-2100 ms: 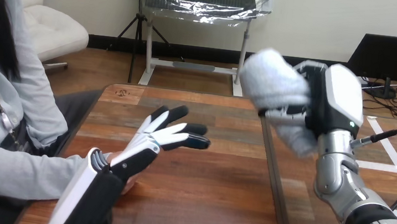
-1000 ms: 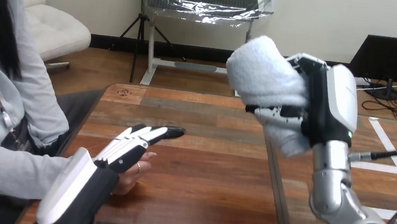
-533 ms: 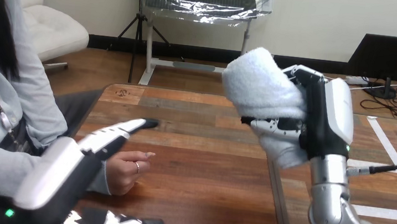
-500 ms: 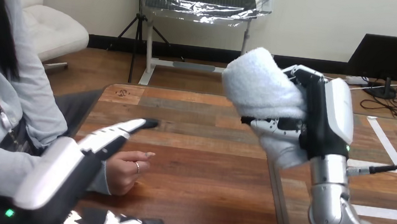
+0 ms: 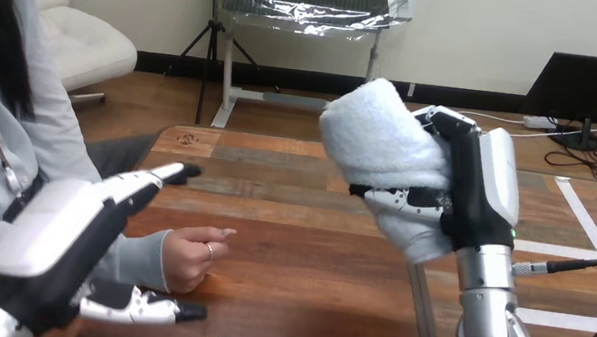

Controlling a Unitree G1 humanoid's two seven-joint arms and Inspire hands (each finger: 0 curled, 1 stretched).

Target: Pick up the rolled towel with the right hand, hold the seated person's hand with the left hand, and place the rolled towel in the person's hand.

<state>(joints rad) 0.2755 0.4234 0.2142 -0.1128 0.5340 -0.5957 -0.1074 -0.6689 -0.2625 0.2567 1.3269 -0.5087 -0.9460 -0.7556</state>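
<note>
The white rolled towel (image 5: 381, 144) is held up above the table's middle, and my right hand (image 5: 484, 184) is shut on it from the right, fingers curled behind the roll. The person's hand (image 5: 190, 256) rests on the wooden table (image 5: 298, 302) at the left, loosely curled, one finger pointing right. My left hand (image 5: 58, 231) is at the lower left beside the person's wrist. Its fingers (image 5: 156, 180) reach straight over the wrist and its thumb (image 5: 142, 309) lies below the sleeve. I cannot tell whether it touches the wrist. The towel is well apart from the person's hand, up and to the right.
A seam (image 5: 418, 294) runs front to back across the table under my right arm. The table's far edge (image 5: 281, 140) lies behind the towel. Bare wood stretches between the person's hand and my right arm.
My left hand has drawn back to the left, so its fingers and thumb now straddle the person's wrist. My right hand has carried the towel slightly left and higher.
</note>
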